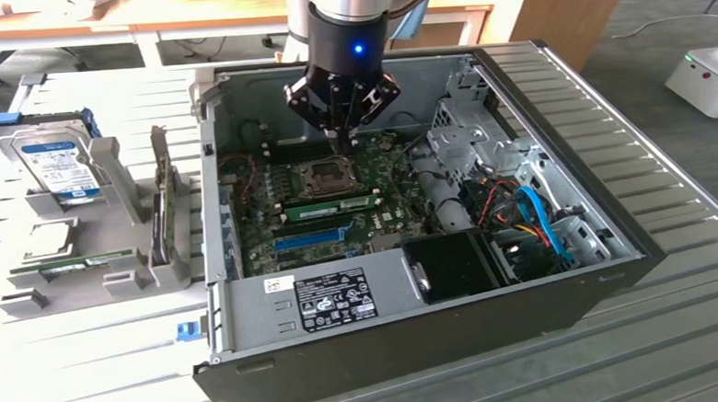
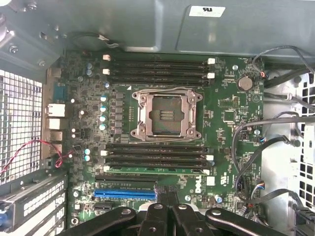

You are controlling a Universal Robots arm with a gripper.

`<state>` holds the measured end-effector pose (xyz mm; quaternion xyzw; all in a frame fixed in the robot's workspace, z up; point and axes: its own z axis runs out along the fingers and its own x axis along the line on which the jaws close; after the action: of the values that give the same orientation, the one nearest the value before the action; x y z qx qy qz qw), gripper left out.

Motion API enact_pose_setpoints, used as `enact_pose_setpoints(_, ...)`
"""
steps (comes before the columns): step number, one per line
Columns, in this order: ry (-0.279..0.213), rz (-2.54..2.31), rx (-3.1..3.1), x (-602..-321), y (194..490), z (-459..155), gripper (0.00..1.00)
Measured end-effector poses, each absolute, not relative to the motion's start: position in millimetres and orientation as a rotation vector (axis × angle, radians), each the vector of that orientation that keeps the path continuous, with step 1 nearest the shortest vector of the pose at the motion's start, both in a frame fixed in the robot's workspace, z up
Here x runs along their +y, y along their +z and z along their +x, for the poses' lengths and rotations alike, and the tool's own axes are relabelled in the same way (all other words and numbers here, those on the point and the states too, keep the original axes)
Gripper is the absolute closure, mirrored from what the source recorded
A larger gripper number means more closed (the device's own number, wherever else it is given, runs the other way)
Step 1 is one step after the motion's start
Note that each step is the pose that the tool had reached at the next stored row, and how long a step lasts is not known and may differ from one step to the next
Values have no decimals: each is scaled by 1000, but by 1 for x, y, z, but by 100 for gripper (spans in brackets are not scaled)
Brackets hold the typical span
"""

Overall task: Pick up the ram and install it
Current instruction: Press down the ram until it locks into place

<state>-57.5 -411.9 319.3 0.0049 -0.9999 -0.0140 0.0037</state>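
One open computer case (image 1: 380, 347) lies on the slatted table (image 1: 97, 362), holding one motherboard (image 2: 231, 98) with one empty CPU socket (image 2: 165, 114) and one blue slot strip (image 2: 125, 193). One gripper (image 1: 342, 139) hangs over the socket, fingers drawn together on nothing. One ram (image 1: 334, 206) sits seated in a slot just beside the socket; a second green stick (image 1: 77, 265) rests in the grey holder (image 1: 153, 267) outside the case
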Motion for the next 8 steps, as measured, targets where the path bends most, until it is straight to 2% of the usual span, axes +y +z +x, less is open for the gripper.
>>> enact_pose_setpoints(8,-44,15,-3134,-412,324,-57,89)
